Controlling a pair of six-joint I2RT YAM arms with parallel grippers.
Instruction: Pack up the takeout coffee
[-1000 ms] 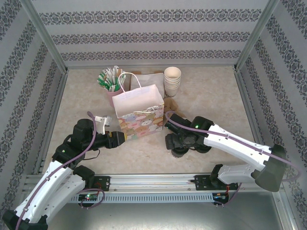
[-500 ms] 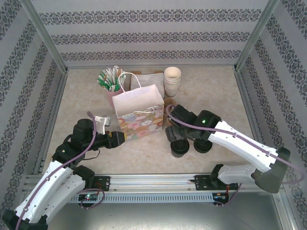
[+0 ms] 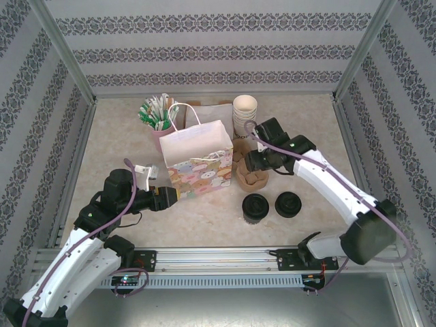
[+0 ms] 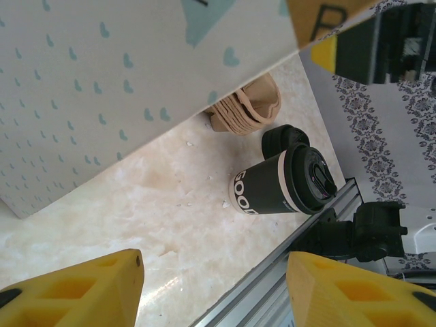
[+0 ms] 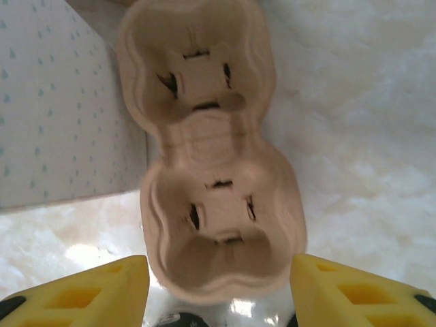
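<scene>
Brown moulded-pulp cup carrier [image 5: 211, 157] sits on the table below the right gripper's [image 5: 218, 262] empty fingers, likely to seat the black-lidded dark coffee cup [image 3: 255, 206] standing nearby; left gripper [image 4: 214, 257] hangs open and empty by the pastel paper bag [image 3: 197, 160].

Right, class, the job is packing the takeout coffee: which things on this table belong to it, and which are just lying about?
Belong: takeout coffee; patterned paper bag; probably the pulp cup carrier.
Lying about: stack of cream cups; pot of green-and-white sticks; second black lid, cup or not unclear.
</scene>
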